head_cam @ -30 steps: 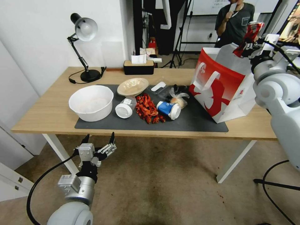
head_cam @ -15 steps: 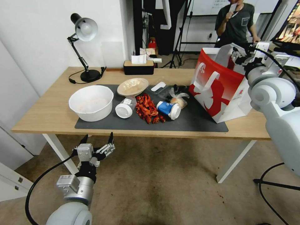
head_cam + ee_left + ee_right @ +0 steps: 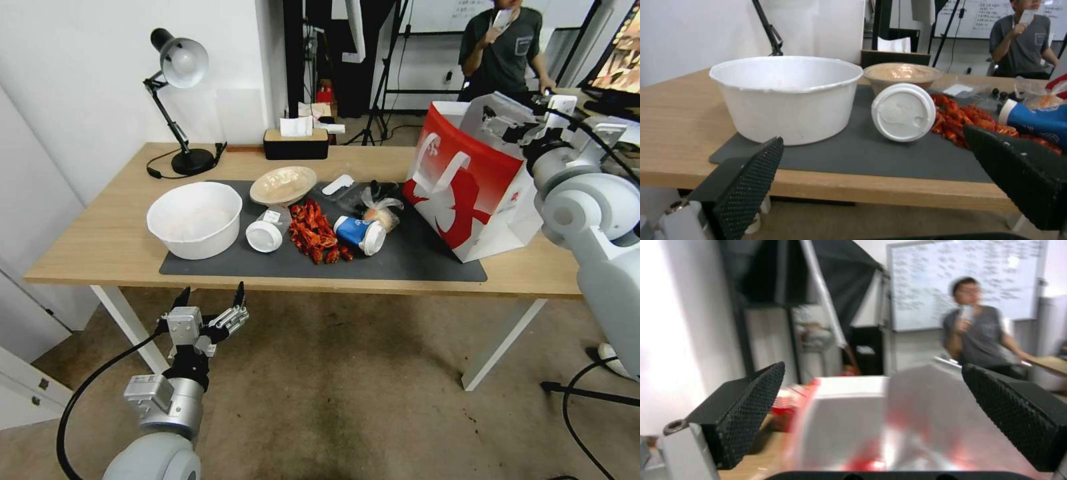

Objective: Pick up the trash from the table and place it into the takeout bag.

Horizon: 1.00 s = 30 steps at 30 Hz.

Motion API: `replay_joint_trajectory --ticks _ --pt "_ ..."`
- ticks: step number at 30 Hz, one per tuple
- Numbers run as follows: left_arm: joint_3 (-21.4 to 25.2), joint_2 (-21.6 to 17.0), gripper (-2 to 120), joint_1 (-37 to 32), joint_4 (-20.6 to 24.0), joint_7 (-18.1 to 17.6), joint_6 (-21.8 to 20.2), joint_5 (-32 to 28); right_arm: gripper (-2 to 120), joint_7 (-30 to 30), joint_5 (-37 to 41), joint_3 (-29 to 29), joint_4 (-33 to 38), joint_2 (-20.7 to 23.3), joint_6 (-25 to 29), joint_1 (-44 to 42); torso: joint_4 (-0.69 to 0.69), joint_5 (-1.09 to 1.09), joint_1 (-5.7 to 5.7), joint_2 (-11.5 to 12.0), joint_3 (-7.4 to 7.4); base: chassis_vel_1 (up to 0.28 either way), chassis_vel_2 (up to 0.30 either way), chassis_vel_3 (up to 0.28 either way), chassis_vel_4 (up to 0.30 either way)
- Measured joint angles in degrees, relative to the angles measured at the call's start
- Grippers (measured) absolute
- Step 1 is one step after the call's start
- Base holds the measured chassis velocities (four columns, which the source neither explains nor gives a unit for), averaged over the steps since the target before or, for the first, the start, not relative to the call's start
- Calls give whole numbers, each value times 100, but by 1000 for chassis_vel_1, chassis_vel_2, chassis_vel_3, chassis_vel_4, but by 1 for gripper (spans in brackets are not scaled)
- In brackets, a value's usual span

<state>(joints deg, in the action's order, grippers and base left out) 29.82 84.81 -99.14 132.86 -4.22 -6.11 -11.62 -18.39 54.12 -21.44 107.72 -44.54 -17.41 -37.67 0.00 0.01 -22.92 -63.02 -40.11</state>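
Open mouth of takeout bag (image 3: 467, 193), right tool (image 3: 508, 122) spread above it.

I note a black desk lamp (image 3: 179, 100) at the far left corner, a dark tissue box (image 3: 296, 143) beside it, a large white tub (image 3: 194, 219) nearer.

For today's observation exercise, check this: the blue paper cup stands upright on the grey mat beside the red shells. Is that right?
Not quite. The blue paper cup lies on its side, its white lid facing the near table edge, as the head view shows. It is on the grey mat, beside the red shells.
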Motion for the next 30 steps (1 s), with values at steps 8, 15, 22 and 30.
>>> replay_joint_trajectory --ticks 8,15,22,30 --pt "2 44 100 -102 49 23 38 39 100 1101 -180 -308 744 85 1293 -1413 1 -3 1 -1 1 0 0 0 0" --pt "70 13 100 -143 52 91 116 4 100 1759 -968 -517 1109 -253 2483 -3075 -2 3 1 0 1 0 0 0 0" --pt "243 -122 100 -133 -8 242 282 -158 100 1394 -2006 -598 1335 -833 3083 -4565 0 -2 1 -1 1 0 0 0 0" --pt "281 -190 100 -91 -139 283 289 -229 100 739 -2740 -473 1198 -1224 3244 -5785 0 -2 1 -1 0 0 0 0 0"
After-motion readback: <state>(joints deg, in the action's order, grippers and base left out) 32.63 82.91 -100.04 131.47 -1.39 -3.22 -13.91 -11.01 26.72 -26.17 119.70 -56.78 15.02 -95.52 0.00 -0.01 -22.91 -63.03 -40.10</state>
